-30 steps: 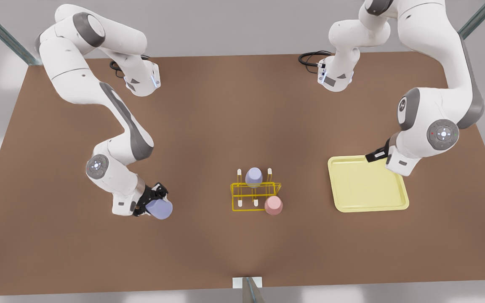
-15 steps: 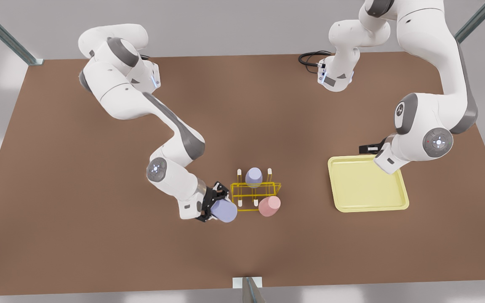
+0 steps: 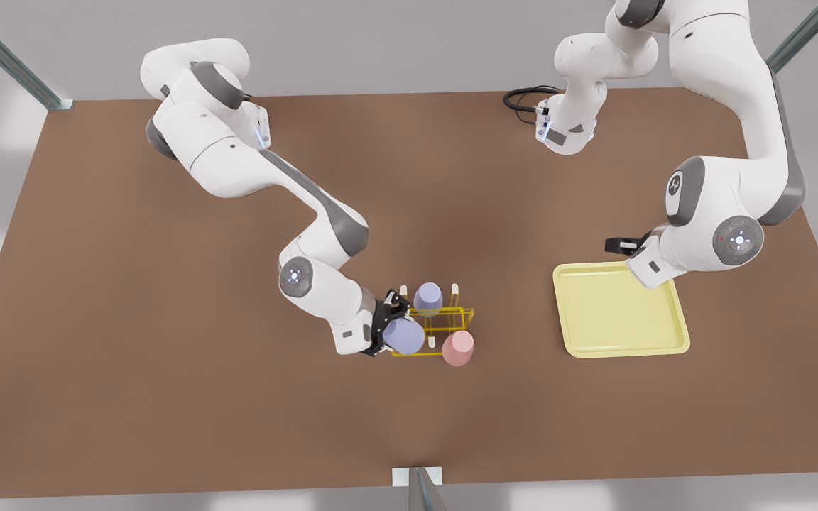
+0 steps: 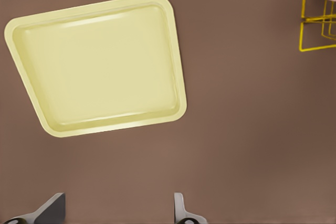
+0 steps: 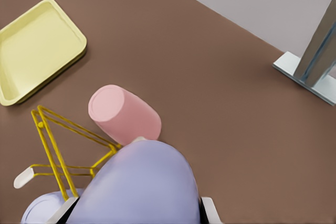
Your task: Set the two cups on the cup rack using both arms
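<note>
My right gripper (image 3: 391, 321) is shut on a pale lavender cup (image 3: 403, 336), holding it tilted over the near corner of the cup rack (image 3: 451, 311) on the front view's left. In the right wrist view this cup (image 5: 142, 187) sits between the fingers (image 5: 210, 209). A second lavender cup (image 3: 428, 298) stands upturned on a rear peg. The pale pink cup (image 3: 458, 348) leans on the near peg at the front view's right, also seen as the pink cup (image 5: 123, 113). My left gripper (image 3: 622, 245) waits open by the tray, with its fingers (image 4: 181, 212) wide apart.
A pale yellow square tray (image 3: 618, 312) lies on the brown table at the front view's right, under the left wrist as the tray (image 4: 97, 66). White-tipped pegs (image 3: 454, 288) stick up from the rack. A metal post (image 3: 420, 490) stands at the table's near edge.
The right arm swept from the front view's left to the rack, carrying the lavender cup. The left gripper drew back a little from the tray's corner. The pink cup shifted slightly.
</note>
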Robot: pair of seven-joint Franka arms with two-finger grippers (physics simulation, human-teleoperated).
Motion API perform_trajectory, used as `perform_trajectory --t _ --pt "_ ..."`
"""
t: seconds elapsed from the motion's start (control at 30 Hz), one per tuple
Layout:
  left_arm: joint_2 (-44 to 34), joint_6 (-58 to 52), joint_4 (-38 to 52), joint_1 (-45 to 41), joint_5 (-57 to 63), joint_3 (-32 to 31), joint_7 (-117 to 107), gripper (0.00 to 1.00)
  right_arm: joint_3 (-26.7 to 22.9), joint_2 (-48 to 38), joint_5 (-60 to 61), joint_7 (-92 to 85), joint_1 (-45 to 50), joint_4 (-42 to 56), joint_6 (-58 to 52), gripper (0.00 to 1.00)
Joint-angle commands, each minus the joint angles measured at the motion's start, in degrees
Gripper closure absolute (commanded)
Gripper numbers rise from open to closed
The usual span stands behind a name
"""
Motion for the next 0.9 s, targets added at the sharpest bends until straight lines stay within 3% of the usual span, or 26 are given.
perform_trajectory --t 0.0,0.17,0.23,0.3,0.33,0.57,0.7,0.77,0.83,0.87 --pt "-0.1 -0.3 0.1 0.0 0.0 0.0 6.2 0.0 -0.1 -0.1 -0.2 1.7 0.0 0.0 -0.8 0.21" --pt "0.0 0.9 0.6 0.0 0.3 0.0 6.2 0.0 -0.3 0.8 -0.7 1.3 0.0 -0.2 -0.8 0.21" --pt "-0.2 0.6 5.2 -0.5 0.3 -0.9 6.2 0.0 -0.3 1.0 -1.0 1.3 0.0 -0.2 -0.7 0.21" --pt "0.0 1.3 6.2 -0.2 0.5 -0.8 6.3 0.0 -0.3 1.1 -1.0 1.4 0.1 -0.2 -0.7 0.12" --pt "0.1 2.2 6.2 -0.2 0.5 -0.8 6.3 0.0 -0.3 1.1 -0.9 1.4 0.2 -0.2 -0.7 0.0" --pt "1.8 0.5 5.0 -0.4 0.6 -2.1 5.5 0.0 -0.2 0.1 -0.4 2.0 0.6 0.2 -1.0 0.0" --pt "1.7 0.9 5.1 -0.9 1.0 -2.2 5.2 0.0 -0.9 -7.7 -1.2 2.6 -4.8 0.7 -15.8 0.0" --pt "1.6 0.6 5.0 -0.9 1.1 -2.2 4.6 0.0 -1.9 -14.2 -1.0 3.9 -13.1 0.4 -32.0 0.0" --pt "1.7 0.6 5.0 -0.8 1.1 -2.2 4.6 0.0 -11.4 -18.7 -6.0 13.2 -16.8 0.5 -48.6 0.0" --pt "1.8 0.7 5.3 -0.6 0.9 -2.2 5.1 0.0 -12.2 -23.5 -14.5 13.4 -16.9 0.0 -51.0 0.0"
